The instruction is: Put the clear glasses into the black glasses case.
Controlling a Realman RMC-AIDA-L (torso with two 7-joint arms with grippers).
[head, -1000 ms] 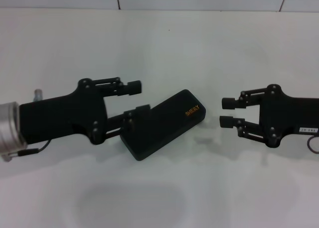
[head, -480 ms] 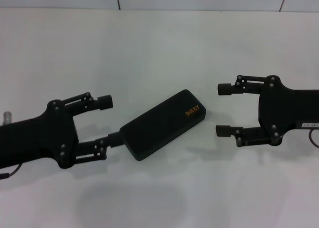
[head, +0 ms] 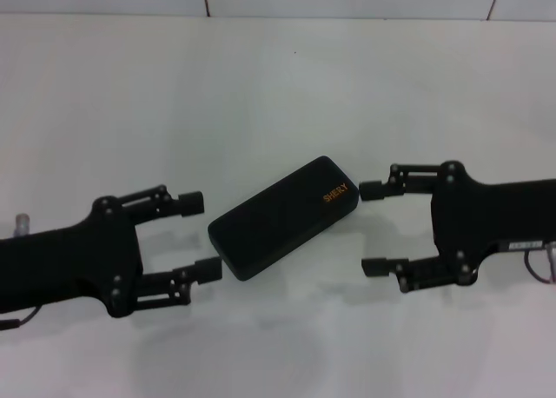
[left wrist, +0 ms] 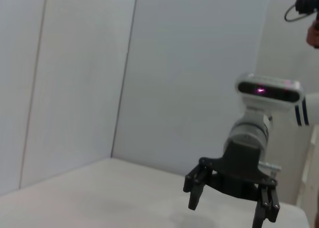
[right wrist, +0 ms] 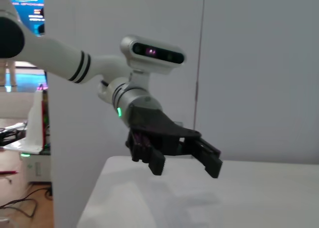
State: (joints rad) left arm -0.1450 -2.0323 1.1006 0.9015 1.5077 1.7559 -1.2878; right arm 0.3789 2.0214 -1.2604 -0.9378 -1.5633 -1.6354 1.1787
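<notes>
Left of centre, the left gripper hangs spread and empty; opposite, the right gripper gapes too. Between them lies the matte black oblong glasses case, lid shut (clear glasses nowhere visible). Likely finished.

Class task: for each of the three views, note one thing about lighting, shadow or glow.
Head view: soft shadows lie on the white table below the black glasses case and both grippers. Left wrist view: a magenta light glows on the far camera housing. Right wrist view: a green light glows on the far wrist.
</notes>
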